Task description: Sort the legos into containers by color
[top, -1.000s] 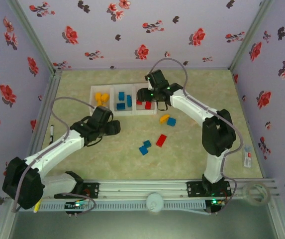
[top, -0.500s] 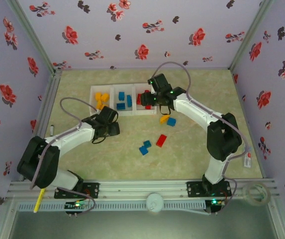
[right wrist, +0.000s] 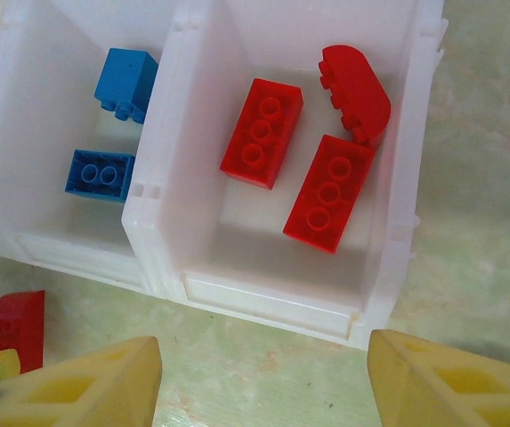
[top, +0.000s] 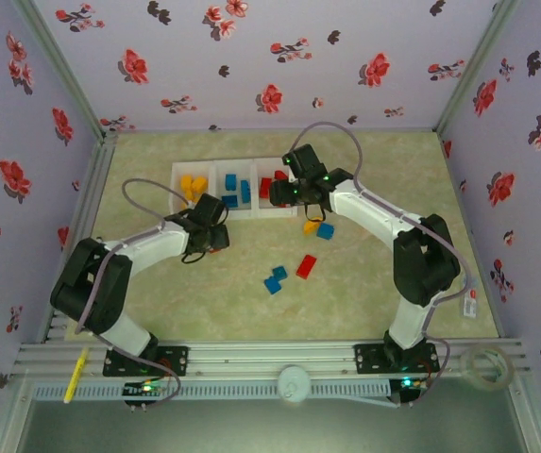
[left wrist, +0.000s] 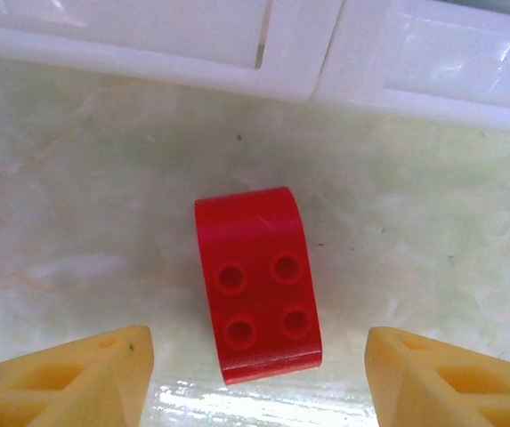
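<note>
A red lego (left wrist: 256, 285) lies studs-up on the table, just short of the white tray (left wrist: 281, 62), between the fingers of my open left gripper (left wrist: 259, 384), which touches nothing. In the top view this gripper (top: 215, 236) sits in front of the tray (top: 177, 174). My right gripper (right wrist: 263, 382) is open and empty, at the near wall of the right compartment (right wrist: 272, 298), which holds three red legos (right wrist: 262, 133). Blue legos (right wrist: 101, 174) lie in the middle compartment and yellow ones (top: 192, 185) in the left. The same loose red lego (right wrist: 14, 325) shows at the right wrist view's lower left.
Loose on the table right of centre lie a yellow-orange lego (top: 312, 226), a blue one (top: 325, 230), a red one (top: 306, 267) and two blue ones (top: 273, 280). A white round object (top: 294, 385) sits on the front rail.
My left arm has swung its elbow in and the gripper has edged right toward the tray. My right gripper has drawn back slightly from over the right compartment to its near wall.
</note>
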{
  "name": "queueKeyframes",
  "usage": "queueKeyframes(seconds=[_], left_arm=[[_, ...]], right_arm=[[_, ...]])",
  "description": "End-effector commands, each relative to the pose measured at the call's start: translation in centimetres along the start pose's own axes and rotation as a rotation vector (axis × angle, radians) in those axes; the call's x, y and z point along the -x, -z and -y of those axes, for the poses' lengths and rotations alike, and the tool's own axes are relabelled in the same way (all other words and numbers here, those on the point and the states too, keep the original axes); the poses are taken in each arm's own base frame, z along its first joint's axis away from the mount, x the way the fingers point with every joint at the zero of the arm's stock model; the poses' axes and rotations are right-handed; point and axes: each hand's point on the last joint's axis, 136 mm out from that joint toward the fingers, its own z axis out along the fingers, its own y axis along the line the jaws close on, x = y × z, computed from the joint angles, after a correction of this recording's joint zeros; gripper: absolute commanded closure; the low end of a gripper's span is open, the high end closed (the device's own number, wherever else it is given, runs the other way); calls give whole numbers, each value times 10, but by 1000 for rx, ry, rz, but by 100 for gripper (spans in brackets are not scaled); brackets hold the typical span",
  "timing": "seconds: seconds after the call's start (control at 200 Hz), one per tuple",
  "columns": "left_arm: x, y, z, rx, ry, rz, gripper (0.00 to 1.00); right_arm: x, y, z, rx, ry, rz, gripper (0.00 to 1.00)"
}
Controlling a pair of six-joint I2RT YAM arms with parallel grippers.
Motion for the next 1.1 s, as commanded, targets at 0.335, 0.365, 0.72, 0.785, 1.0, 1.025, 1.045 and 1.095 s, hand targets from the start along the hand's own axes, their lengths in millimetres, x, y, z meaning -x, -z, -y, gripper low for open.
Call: queueKeyframes(seconds=[0.335, 0.365, 0.72, 0.785, 1.0, 1.025, 1.045, 1.095], left_arm=[[9, -14, -2, 29, -15, 10, 44], [10, -14, -2, 29, -17, 10, 45], [9, -15, -2, 39, -38, 0, 58], [10, -14, -1, 38, -41, 2, 61], [14, -1, 7, 35, -84, 9, 66], [15, 2, 8, 35, -92, 13, 66], [16, 5, 10, 35, -98, 15, 66], [17, 12, 14, 33, -118, 18, 66]], right_arm=[[5, 9, 6, -19, 5, 31, 37], [6, 9, 6, -18, 4, 32, 37], [5, 10, 6, -17, 4, 34, 38], [5, 11, 6, -17, 3, 34, 39], [6, 12, 7, -18, 4, 37, 39], [5, 11, 7, -19, 3, 35, 39], [5, 12, 6, -18, 4, 37, 39], [6, 13, 7, -19, 4, 39, 39]])
